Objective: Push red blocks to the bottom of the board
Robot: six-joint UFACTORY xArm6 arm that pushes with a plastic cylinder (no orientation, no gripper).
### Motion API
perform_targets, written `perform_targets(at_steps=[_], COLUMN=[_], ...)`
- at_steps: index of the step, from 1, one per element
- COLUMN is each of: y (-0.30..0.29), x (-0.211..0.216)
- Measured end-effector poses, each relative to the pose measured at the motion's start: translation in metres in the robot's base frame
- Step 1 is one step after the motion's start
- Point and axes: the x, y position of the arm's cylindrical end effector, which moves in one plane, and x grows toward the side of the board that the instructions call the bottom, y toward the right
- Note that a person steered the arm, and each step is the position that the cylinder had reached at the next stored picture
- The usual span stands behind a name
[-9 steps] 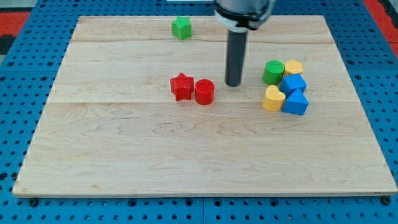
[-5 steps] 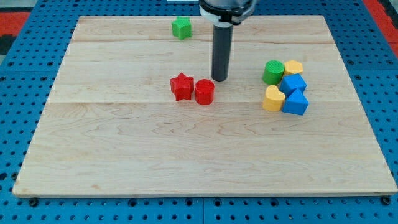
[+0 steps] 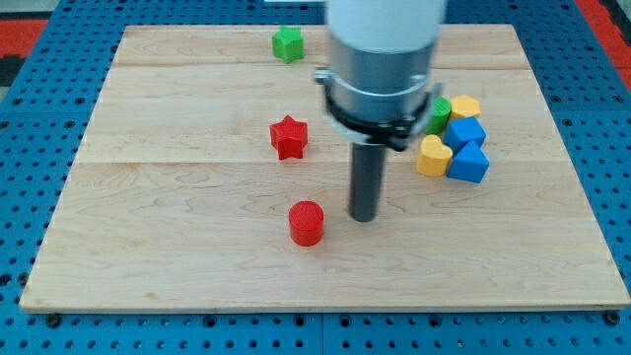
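A red cylinder [image 3: 307, 223] stands on the wooden board [image 3: 197, 266], below the board's middle. A red star [image 3: 288, 137] lies higher up, left of the arm. My tip [image 3: 364, 217] rests on the board just to the right of the red cylinder, a small gap apart from it, and well below and right of the red star.
A green block [image 3: 287, 43] sits near the board's top edge. At the right a cluster holds a green cylinder [image 3: 440, 112] partly hidden by the arm, two yellow blocks [image 3: 464, 106] [image 3: 432, 156] and two blue blocks [image 3: 465, 131] [image 3: 468, 163].
The red cylinder has moved from beside the red star down toward the view's bottom. My tip went from just right of the red blocks down the board to the cylinder's right. The star has stayed.
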Motion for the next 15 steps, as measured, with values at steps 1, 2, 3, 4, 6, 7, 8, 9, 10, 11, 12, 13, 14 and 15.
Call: perform_targets(at_steps=[1, 2, 3, 4, 6, 7, 8, 9, 10, 11, 12, 13, 14, 15], y=[-0.009, -0.037, -0.03, -0.041, -0.072, -0.063, -0.01, -0.011, -0.044, -0.056, -0.062, -0.063, -0.066, -0.12], x=[0.029, 0.021, -0.021, -0.045, 0.009, -0.017, -0.075, -0.14, -0.162, -0.128, -0.085, -0.099, -0.144, -0.151])
